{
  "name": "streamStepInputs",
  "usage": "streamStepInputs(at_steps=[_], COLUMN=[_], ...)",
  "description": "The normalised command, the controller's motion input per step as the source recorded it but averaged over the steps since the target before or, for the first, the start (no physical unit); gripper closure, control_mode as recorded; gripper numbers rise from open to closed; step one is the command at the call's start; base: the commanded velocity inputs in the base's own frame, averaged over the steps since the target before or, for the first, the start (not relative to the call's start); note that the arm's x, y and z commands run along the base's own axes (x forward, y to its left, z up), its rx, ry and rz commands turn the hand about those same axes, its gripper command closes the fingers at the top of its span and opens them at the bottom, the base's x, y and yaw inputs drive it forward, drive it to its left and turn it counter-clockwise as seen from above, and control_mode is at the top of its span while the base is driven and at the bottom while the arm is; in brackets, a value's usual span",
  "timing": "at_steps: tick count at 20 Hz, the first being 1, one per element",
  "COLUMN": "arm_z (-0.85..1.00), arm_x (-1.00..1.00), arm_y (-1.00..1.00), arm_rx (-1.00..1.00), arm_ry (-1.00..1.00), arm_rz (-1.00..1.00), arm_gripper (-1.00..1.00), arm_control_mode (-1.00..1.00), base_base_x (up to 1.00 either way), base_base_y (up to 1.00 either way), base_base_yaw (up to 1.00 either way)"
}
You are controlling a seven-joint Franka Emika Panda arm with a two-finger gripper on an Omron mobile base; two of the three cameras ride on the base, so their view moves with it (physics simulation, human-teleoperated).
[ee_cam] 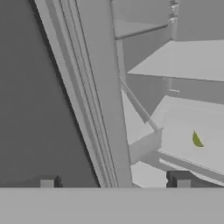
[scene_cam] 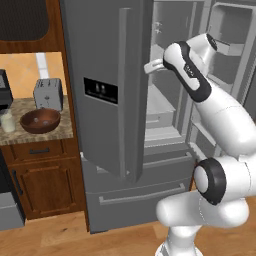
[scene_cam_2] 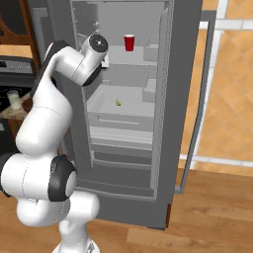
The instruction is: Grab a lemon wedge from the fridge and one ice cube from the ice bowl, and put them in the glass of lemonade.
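The fridge [scene_cam_2: 123, 99] stood with its right door swung wide, exposing the shelves. The lemon wedge [scene_cam_2: 118, 103] lay on a middle shelf, toward the shelf's centre and back from its front edge; in the hand view it appeared at the right [ee_cam: 197, 140], untouched. A red cup [scene_cam_2: 129, 42] stood on the upper shelf. The hand [ee_cam: 116, 180] was raised at the left edge of the fridge opening, its two fingertips spread wide with nothing between them, and it was well apart from the wedge. On the bench [scene_cam: 50, 134] left of the fridge, the ice bowl [scene_cam: 40, 121] sat near the front edge, in front of a toaster [scene_cam: 48, 93], and the glass of lemonade [scene_cam: 7, 121] stood just beside the bowl at the bench's left end. No cube could be made out in the bowl. Judged from this layout, the door-opening step was complete; retrieval of the wedge, retrieval of one ice cube and both placements into the glass remained outstanding.
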Motion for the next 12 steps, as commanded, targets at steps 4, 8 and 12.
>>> streamStepInputs(at_steps=[4,8,12], arm_z=[0.00,0.00,0.00], arm_x=[-0.02,-0.08,-0.22], arm_y=[0.23,0.44,0.58], arm_rx=[0.00,0.00,0.00], arm_ry=[-0.06,-0.05,-0.05], arm_rz=[0.15,0.18,0.17], arm_gripper=[-1.00,-1.00,-1.00], arm_control_mode=[-1.00,-1.00,-1.00], base_base_x=[0.00,0.00,0.00], base_base_y=[0.00,0.00,0.00], base_base_yaw=[0.00,0.00,0.00])
